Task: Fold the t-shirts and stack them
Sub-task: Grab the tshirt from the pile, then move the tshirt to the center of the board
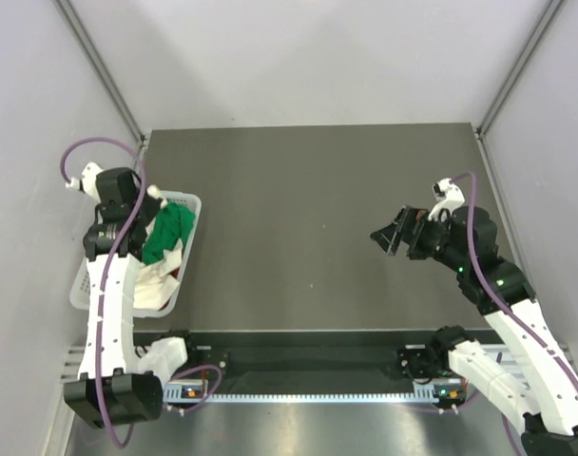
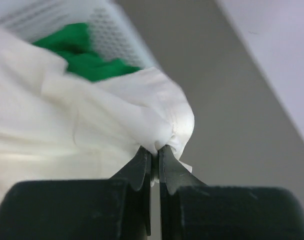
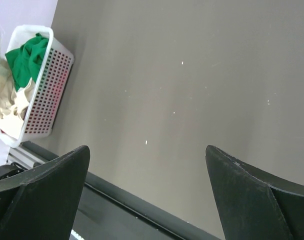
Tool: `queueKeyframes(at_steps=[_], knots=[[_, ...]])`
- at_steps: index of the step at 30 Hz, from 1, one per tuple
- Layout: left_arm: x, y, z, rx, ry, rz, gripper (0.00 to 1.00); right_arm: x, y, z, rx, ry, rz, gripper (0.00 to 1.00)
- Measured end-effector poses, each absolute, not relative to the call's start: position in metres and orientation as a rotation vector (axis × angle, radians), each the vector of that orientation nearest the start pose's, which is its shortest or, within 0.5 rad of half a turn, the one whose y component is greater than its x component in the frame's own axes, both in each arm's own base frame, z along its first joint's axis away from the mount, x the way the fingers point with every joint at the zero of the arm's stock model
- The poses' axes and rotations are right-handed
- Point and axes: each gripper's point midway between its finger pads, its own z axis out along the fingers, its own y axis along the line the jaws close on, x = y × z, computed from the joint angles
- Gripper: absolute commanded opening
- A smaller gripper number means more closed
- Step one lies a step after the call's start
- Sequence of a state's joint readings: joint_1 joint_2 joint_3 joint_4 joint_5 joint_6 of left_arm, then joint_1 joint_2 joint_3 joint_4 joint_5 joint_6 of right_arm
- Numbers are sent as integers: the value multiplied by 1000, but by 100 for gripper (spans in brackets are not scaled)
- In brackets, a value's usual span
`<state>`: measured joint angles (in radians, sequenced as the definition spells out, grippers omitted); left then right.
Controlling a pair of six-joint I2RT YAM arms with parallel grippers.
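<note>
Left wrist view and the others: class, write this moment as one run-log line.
left gripper: shut on cream-white t-shirt | green t-shirt: in basket | right gripper: open, holding nothing | folding: not begun

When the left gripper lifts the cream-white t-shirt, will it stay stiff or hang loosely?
Probably floppy: the cream-white t-shirt bunches into soft folds where the left gripper pinches it. Likely light, as the cloth looks thin. It may drag the green t-shirt beside it in the mesh basket.

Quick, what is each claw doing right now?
Left gripper: shut on the cream-white t-shirt.
Right gripper: open, holding nothing.
</note>
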<state>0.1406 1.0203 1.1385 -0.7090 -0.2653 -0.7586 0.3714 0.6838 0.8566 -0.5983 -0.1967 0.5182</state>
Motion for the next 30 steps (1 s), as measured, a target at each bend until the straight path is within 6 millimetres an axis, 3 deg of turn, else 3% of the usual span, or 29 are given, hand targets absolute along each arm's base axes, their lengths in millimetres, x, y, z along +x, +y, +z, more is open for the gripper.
queueKeyframes(at_steps=[6,9,11,14,17,20,23,25,26,27,29,30], knots=[[339,-12,341,-761,1779,-567,0,220,143,244,27,2089,743,100],[357,-66,398,-577,1714,-813,0,225,143,243,34,2106,732,100],[361,-114,440,-419,1642,-998,0,232,146,247,35,2110,731,100],[342,-187,497,-184,1524,-1260,0,239,149,258,33,2093,736,100],[319,-239,537,-8,1441,-1411,0,242,150,272,28,2054,747,100],[296,-281,560,128,1379,-1518,0,242,150,282,25,2019,758,100],[284,-314,553,209,1389,-1563,0,240,150,287,28,1999,766,100],[285,-334,533,243,1442,-1564,0,237,148,291,31,1983,768,100],[287,-341,520,251,1474,-1559,6,236,147,293,32,1974,768,100],[292,-348,500,251,1517,-1551,18,235,145,295,39,1962,767,100],[305,-360,450,242,1642,-1515,40,232,141,296,54,1944,756,100],[313,-365,416,229,1735,-1483,54,231,139,293,70,1944,749,100]])
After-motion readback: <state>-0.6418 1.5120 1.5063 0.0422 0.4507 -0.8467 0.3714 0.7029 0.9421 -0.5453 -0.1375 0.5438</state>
